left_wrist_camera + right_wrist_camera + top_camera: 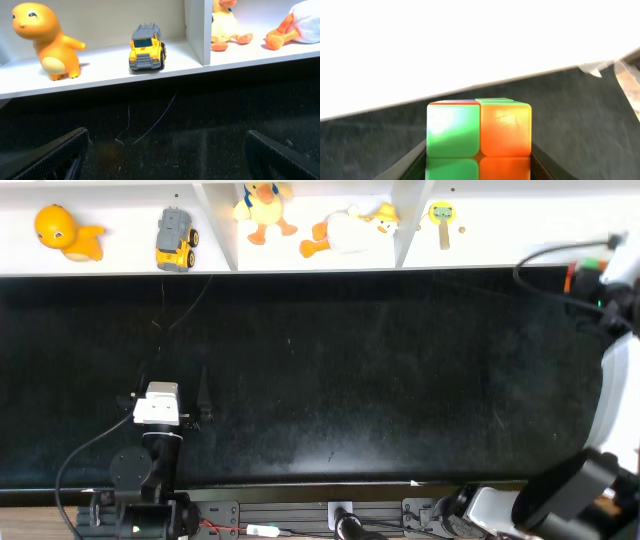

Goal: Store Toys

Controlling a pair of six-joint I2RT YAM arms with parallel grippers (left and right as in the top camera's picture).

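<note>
The right hand (pixel 479 171) is clamped on a green-and-orange puzzle cube (pixel 479 127), holding it above the black worktop (pixel 400 380) close to the white shelf (pixel 120 265). The left hand (pixel 165 157) hangs open and empty over the worktop, facing the shelf compartment that holds an orange dinosaur figure (pixel 45 40) and a yellow toy truck (pixel 146 48).

Table (pixel 350 380): wide free passage from both bases up to shelf (pixel 300 265).
Left bay: dino (pixel 65 230) and truck (pixel 176 238) apart, gap between them; truck near divider (pixel 218 225).
Middle bay crowded: duck (pixel 265 210) and goose (pixel 345 230) side by side.
Right bay: small toy (pixel 442 220) just beside second divider (pixel 410 225), room on its far side.
Left gripper (pixel 165 160): fingers spread, unobstructed run to truck.
Right gripper (pixel 479 167): taken up by cube (pixel 479 130).
</note>
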